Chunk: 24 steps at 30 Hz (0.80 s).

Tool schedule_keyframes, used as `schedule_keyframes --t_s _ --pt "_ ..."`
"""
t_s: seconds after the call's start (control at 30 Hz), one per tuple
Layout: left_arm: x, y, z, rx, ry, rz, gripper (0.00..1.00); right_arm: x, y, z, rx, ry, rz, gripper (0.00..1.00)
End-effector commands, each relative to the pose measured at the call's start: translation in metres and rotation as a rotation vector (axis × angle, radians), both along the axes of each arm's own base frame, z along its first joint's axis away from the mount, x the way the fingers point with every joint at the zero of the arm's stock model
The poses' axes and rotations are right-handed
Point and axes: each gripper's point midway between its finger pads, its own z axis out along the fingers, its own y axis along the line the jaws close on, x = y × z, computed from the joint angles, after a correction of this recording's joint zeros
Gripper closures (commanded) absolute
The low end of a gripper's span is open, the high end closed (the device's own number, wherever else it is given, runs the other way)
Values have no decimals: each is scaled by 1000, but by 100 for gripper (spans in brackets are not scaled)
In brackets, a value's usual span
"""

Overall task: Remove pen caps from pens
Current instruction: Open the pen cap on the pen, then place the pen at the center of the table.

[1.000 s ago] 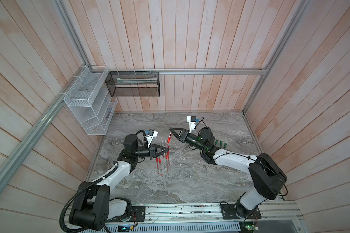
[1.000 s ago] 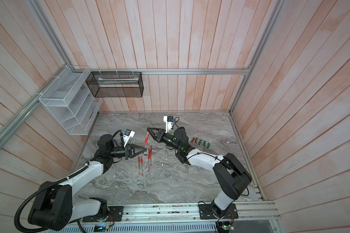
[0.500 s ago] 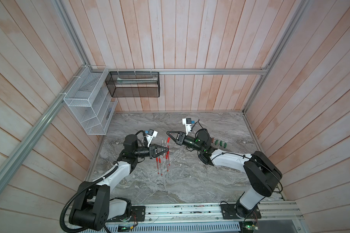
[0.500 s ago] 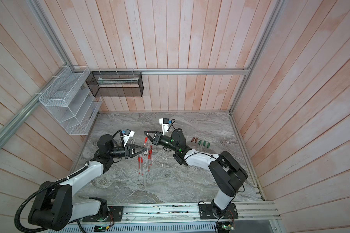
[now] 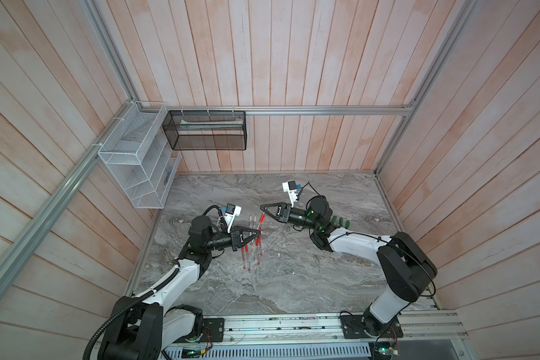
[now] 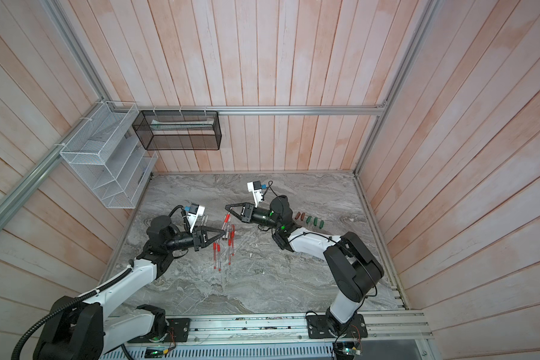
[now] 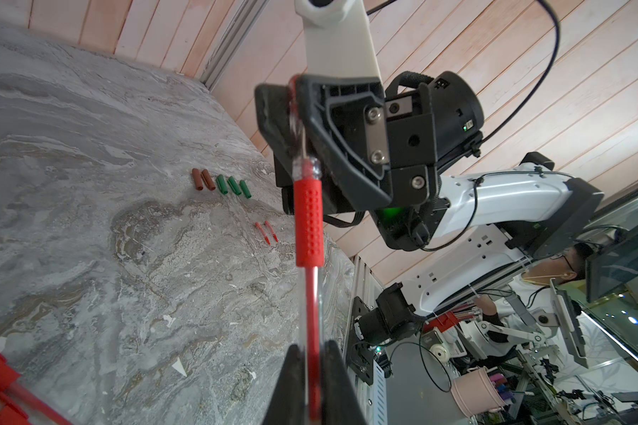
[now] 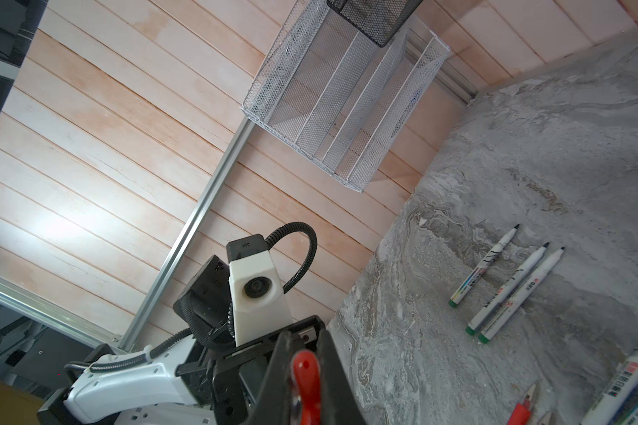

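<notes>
Worktop [image 5: 293,280]: we start at the near edge, which is bare marble, so the action is further in.
Red pens [image 6: 214,254]: a small cluster lies flat just below the left tool. At least some show bare tips, so we judge those already done.
Left tool [image 5: 258,232]: it is clamped on the clear barrel of one pen and holds it up off the worktop, acting as our anchor.
Pen [image 7: 309,220]: it hangs in the air and spans from one tool to the other, red grip section in the open between them. Being lifted clear, it can be pulled along its own length without scraping anything.
Right tool [image 5: 262,208]: it faces the left tool with its jaws pinched on the pen's far end.
Cap [image 8: 305,368]: it sits red between those jaws and not yet off, as far as we can tell.
Next, we reckon: a straight pull apart. A skewed pull could bend the thin barrel.
Markers [image 8: 508,287]: their tips are bare and they lie side by side beyond the tools.
Loose caps [image 7: 233,185]: brown and green ones are lined up on the right arm's side, well clear of the pens, with two slim red ones close by.
</notes>
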Motion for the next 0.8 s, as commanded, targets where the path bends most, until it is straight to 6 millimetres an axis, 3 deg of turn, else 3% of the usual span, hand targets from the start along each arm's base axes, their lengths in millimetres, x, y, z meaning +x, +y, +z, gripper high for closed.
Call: schedule_keyframes --t_s 0.0,0.13,0.37,0.57,0.67,0.77 --pt "-32 -1 -20 16 73 -107 100 62 -67 56 173 -84 -327 100" --pt "-36 1 -25 3 90 -95 100 61 -82 54 169 -94 -369 100" --pt "-40 -6 -31 8 115 -111 100 79 -122 81 255 -125 -471 100" --pt "-42 -8 -29 4 122 -117 100 89 -153 83 348 -85 -594 100" --pt "-37 -5 -30 18 131 -87 100 89 -148 70 283 -66 -565 100" --pt "-15 10 -29 59 175 63 100 84 -148 42 154 -3 -575 100"
